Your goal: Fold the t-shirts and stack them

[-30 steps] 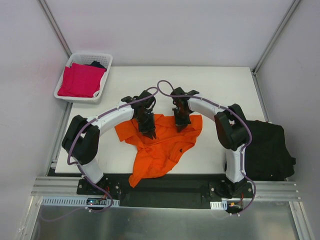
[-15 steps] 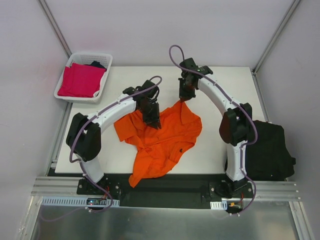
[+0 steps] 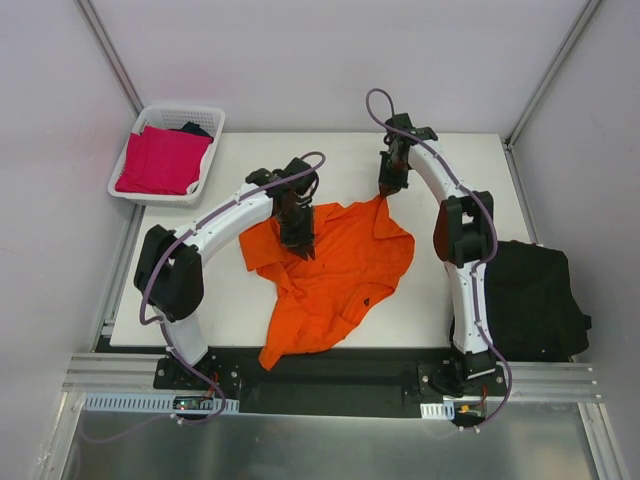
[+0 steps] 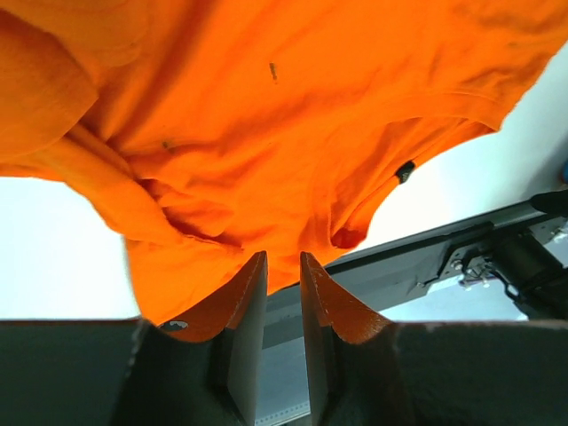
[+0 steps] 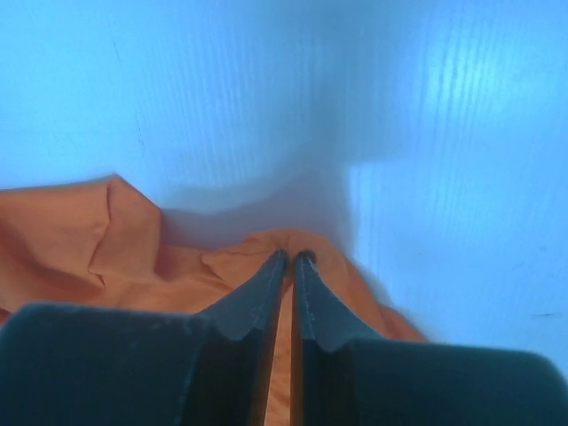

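Three shirts showed from above: one orange shirt (image 3: 335,270) spread mid-table (image 3: 460,170), its near hem over the near edge; one pink shirt (image 3: 160,160) in the single basket (image 3: 178,112) far left, with dark cloth (image 3: 195,128) behind it, hard to make out; one black shirt (image 3: 535,300) at the near right edge. The left gripper (image 3: 300,238), jaws a narrow slit, hovered over the orange shirt; the right gripper (image 3: 388,188), jaws all but together, nipped the far corner; the top and right wrist views showed this grip.

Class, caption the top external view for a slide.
Right gripper pinches the orange t-shirt on the white table.
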You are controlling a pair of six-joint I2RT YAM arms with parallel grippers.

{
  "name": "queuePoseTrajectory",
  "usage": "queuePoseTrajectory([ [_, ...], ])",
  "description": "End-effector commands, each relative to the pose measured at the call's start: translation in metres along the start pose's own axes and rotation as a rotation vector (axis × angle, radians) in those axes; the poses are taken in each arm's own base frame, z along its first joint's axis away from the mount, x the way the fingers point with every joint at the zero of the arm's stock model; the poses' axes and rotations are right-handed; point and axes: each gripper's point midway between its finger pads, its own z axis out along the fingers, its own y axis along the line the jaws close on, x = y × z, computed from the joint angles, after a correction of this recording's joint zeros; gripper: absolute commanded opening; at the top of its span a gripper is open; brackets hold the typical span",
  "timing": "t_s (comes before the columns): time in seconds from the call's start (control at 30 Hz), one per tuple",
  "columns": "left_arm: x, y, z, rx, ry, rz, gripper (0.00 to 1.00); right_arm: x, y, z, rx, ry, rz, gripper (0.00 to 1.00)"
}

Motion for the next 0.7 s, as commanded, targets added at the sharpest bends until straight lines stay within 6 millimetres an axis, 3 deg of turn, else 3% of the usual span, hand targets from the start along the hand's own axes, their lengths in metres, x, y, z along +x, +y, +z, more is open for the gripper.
queuePoseTrajectory([
  [0.0, 0.005, 0.009, -0.008, -0.059, 0.013, 0.028, 0.22, -0.009, 0.019, 0.011, -0.115, 0.005, -0.01, 0.2],
  [0.03, 0.006, 0.01, -0.007, -0.064, 0.019, 0.025, 0.22, -0.008, 0.018, 0.014, -0.116, 0.01, -0.007, 0.25],
  [0.1, 0.008, 0.01, -0.006, -0.062, 0.027, 0.026, 0.22, -0.004, 0.011, 0.017, -0.102, 0.025, 0.0, 0.27],
  [0.17, 0.006, 0.007, -0.004, -0.053, 0.035, 0.03, 0.22, -0.01, 0.008, -0.007, -0.113, -0.016, 0.005, 0.27],
  [0.2, 0.006, 0.006, -0.003, -0.049, 0.041, 0.036, 0.21, -0.004, 0.005, -0.013, -0.117, -0.014, 0.006, 0.27],
  [0.23, 0.002, 0.003, -0.002, -0.042, 0.042, 0.04, 0.22, -0.025, 0.015, -0.052, -0.173, -0.133, -0.007, 0.31],
  [0.3, 0.0, -0.001, -0.001, -0.03, 0.047, 0.045, 0.22, -0.036, 0.019, -0.081, -0.209, -0.192, -0.007, 0.39],
  [0.33, -0.004, -0.004, 0.002, -0.025, 0.048, 0.048, 0.21, -0.031, 0.018, -0.091, -0.212, -0.172, -0.009, 0.4],
  [0.4, -0.008, -0.01, 0.004, -0.009, 0.056, 0.057, 0.21, -0.017, 0.016, -0.09, -0.2, -0.106, -0.021, 0.39],
  [0.43, -0.015, -0.015, 0.006, 0.004, 0.052, 0.06, 0.21, 0.006, 0.006, -0.08, -0.169, -0.023, -0.011, 0.37],
  [0.5, -0.019, -0.021, 0.007, 0.019, 0.052, 0.061, 0.21, 0.028, -0.001, -0.086, -0.15, -0.014, -0.004, 0.37],
  [0.53, -0.023, -0.027, 0.005, 0.035, 0.044, 0.067, 0.21, 0.056, -0.011, -0.065, -0.132, 0.035, 0.005, 0.37],
  [0.6, -0.025, -0.029, 0.007, 0.04, 0.045, 0.071, 0.21, 0.071, -0.015, -0.078, -0.135, 0.012, 0.014, 0.37],
  [0.67, -0.024, -0.029, 0.009, 0.043, 0.048, 0.071, 0.21, 0.105, -0.027, -0.068, -0.092, 0.071, 0.005, 0.37],
])
